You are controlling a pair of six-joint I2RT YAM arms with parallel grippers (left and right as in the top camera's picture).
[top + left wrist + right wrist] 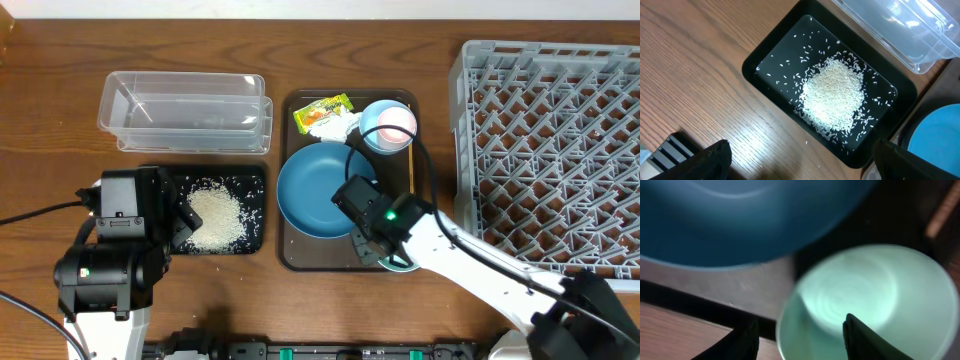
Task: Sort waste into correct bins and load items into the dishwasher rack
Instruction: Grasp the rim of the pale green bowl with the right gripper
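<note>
One mint-green bowl (865, 290): probably light, stiff, slick; pinch rim.
Right gripper (800, 325): jaws apart, astride that rim.
Left gripper (800, 150): jaws wide, empty.

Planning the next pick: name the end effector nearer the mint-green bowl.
Right. The right end effector hangs directly over the mint-green bowl; the left end effector hovers over the black tray, well away.

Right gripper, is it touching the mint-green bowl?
Cannot tell. Right wrist view: right gripper straddles the rim of the mint-green bowl, but blur hides any contact.
</note>
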